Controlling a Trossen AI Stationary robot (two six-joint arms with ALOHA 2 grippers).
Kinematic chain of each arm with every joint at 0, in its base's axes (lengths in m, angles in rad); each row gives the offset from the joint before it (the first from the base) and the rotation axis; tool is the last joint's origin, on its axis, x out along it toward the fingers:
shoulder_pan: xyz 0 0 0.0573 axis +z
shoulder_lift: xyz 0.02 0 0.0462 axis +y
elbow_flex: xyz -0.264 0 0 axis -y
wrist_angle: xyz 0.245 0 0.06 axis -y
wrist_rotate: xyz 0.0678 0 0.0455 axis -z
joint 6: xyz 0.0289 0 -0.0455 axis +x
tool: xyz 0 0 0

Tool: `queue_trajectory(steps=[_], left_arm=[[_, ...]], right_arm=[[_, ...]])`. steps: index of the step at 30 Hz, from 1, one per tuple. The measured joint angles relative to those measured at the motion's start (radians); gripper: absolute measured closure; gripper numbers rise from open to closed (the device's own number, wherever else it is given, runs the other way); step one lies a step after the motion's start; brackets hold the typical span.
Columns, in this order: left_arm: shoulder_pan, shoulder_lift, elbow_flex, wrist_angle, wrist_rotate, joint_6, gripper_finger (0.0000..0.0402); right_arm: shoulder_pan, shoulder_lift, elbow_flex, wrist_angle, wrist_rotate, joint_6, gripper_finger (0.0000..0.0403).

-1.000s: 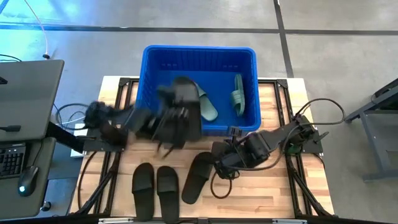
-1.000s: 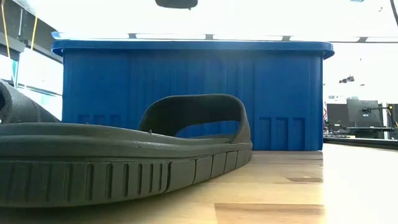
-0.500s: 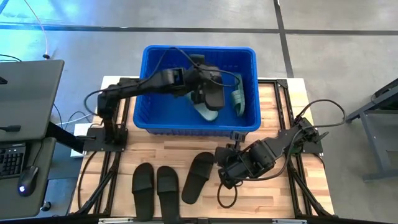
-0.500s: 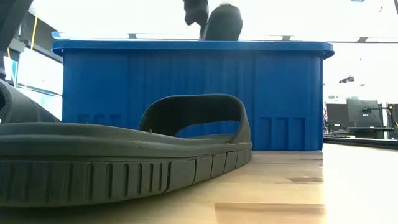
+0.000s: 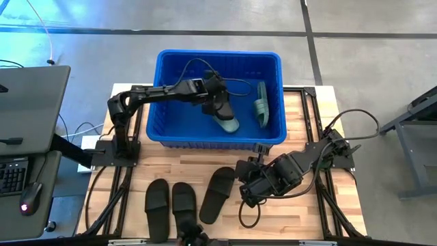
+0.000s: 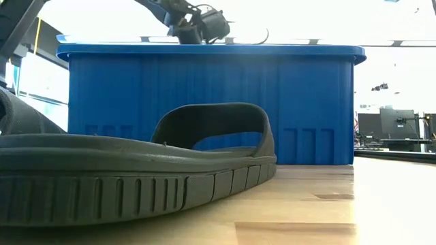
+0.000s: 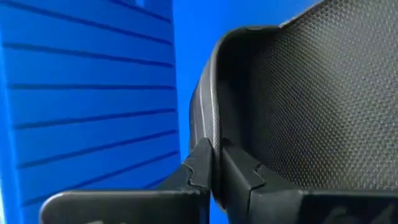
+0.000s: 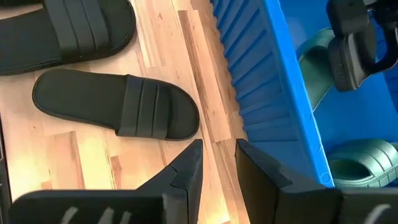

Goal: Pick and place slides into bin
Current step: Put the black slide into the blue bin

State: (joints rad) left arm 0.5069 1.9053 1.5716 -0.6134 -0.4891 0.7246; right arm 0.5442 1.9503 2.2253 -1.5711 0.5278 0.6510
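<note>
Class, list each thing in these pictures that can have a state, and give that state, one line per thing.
Left tool: shut on a black sandal, inside the bin.
Right tool: open, empty, above the table beside the bin.
Bin: upright, holding two green sandals.
Three black sandals: flat on the table, straps up.

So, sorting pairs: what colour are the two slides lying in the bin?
Sage green, both slides in the bin; the high view shows it best.
</note>
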Motion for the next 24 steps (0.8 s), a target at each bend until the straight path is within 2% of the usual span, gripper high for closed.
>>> queue_trajectory(steps=[5,11,15,20,24], left_arm=[[-0.001,0.000,-0.002,0.017,0.020,0.024,0.0355],[0.004,0.000,0.002,0.000,0.157,0.028,0.0298],[0.003,-0.008,0.029,-0.063,0.173,0.029,0.0257],[-0.024,-0.016,0.243,-0.330,0.141,-0.014,0.0219],[-0.071,-0.017,0.438,-0.491,0.126,-0.050,0.0209]], right_arm=[[0.000,0.000,0.000,0.000,0.001,0.000,0.0319],[0.000,0.000,0.000,0.000,0.027,0.005,0.0319],[0.000,0.000,0.000,0.000,0.026,0.007,0.0319],[0.000,0.000,0.000,0.000,0.026,0.031,0.0319],[0.000,0.000,0.000,0.000,0.028,0.026,0.0319]])
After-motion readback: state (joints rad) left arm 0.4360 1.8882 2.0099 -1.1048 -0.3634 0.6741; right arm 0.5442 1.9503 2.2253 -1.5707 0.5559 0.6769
